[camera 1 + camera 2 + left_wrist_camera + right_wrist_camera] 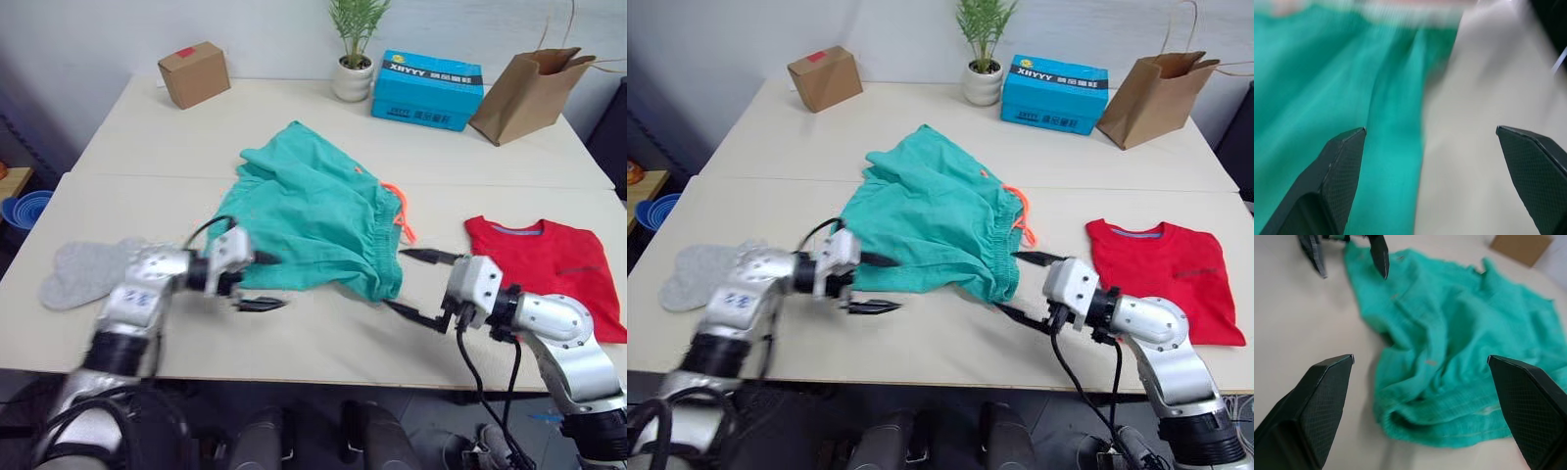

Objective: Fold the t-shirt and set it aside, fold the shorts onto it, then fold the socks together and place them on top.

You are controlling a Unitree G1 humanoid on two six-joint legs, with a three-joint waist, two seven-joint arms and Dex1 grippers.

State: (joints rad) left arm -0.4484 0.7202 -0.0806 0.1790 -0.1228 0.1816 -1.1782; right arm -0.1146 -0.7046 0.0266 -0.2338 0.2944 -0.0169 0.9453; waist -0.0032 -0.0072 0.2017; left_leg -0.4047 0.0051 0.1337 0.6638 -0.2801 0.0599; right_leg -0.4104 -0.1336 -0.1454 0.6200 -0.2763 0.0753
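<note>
A: Shorts?
B: The shorts are teal-green, rumpled, spread over the middle of the head views, on the pale table. Orange drawstring hangs off their right edge.

A: T-shirt?
B: The t-shirt is red, folded flat, at the right of the frame, right of the shorts and apart from them.

A: Socks?
B: The socks are light grey, at the left edge of the frame, partly behind the left arm. Cannot tell if it's one or two from here.

A: Left gripper?
B: The left gripper is lower left of centre, fingers spread wide, holding nothing. One fingertip sits at the shorts' lower left edge, the other over bare table. In the left wrist view the shorts fill the side by one finger and table the other side; touching or not, cannot tell.

A: Right gripper?
B: The right gripper is lower right of centre, fingers also wide apart, nothing between them. It points at the shorts' lower right corner, just beside the cloth. The right wrist view shows that bunched corner between its fingers, with the left gripper's tips at the far side of the shorts.

A: Background?
B: Along the top of the frame: cardboard box upper left, potted plant and blue box top centre, brown paper bag upper right. Blue bowl at the far left edge, off the table.
</note>
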